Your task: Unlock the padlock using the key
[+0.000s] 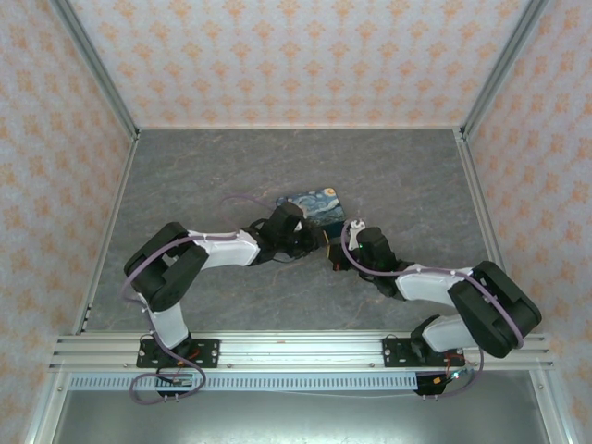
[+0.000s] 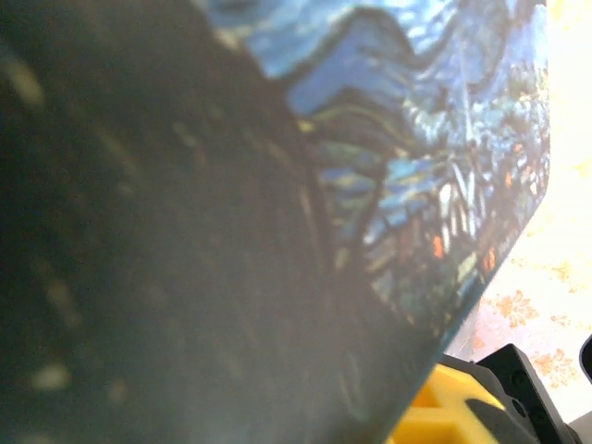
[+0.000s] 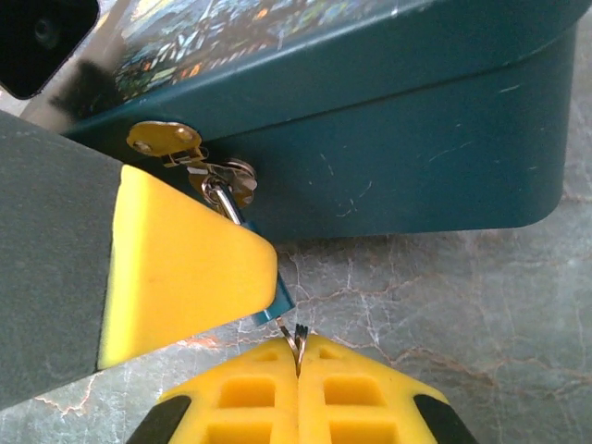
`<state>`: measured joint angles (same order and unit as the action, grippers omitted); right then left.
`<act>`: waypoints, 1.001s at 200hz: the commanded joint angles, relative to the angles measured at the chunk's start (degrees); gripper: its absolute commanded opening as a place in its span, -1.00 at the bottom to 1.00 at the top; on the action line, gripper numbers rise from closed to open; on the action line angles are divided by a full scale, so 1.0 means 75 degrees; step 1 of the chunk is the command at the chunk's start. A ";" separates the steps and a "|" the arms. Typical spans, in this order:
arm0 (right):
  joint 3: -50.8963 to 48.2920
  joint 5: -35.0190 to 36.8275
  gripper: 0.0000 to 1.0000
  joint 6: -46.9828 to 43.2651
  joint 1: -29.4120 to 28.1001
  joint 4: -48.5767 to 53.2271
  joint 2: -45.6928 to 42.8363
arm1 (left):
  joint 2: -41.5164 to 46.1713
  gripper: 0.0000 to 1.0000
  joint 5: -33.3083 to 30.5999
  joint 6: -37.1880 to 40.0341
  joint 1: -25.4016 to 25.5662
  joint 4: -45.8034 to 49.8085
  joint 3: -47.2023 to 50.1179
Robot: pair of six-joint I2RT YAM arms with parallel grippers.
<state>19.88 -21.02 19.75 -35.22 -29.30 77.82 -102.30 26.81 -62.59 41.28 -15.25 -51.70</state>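
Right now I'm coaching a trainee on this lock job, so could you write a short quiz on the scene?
1. True or false: the padlock hangs from the hasp on the swirl-print box.
2. What does the box stand on? A) a wooden bench B) a grey marbled table C) a white cloth
3. Fill in: the right gripper is ____ on the key.
Key: 1 true; 2 B; 3 shut.
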 commanded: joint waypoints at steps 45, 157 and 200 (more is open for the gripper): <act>-0.0119 -0.0136 -1.00 0.1152 -0.0261 -0.1552 0.0110 | 0.0263 -0.12 -0.0264 -0.0006 0.0042 -0.0211 0.0223; 0.0107 -0.0475 -1.00 0.2489 -0.0319 -0.1822 0.0871 | 0.2383 0.22 -0.1535 -0.0599 -0.0267 -0.0938 0.2113; 0.0198 -0.0617 -1.00 0.3269 -0.0354 -0.1829 0.0915 | 0.2740 0.22 -0.2049 -0.1126 -0.0155 -0.1951 0.2875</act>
<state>19.49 -24.21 39.70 -37.32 -39.59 83.99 -83.48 15.75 -68.20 39.48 -23.77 -30.83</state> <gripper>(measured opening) 0.056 0.615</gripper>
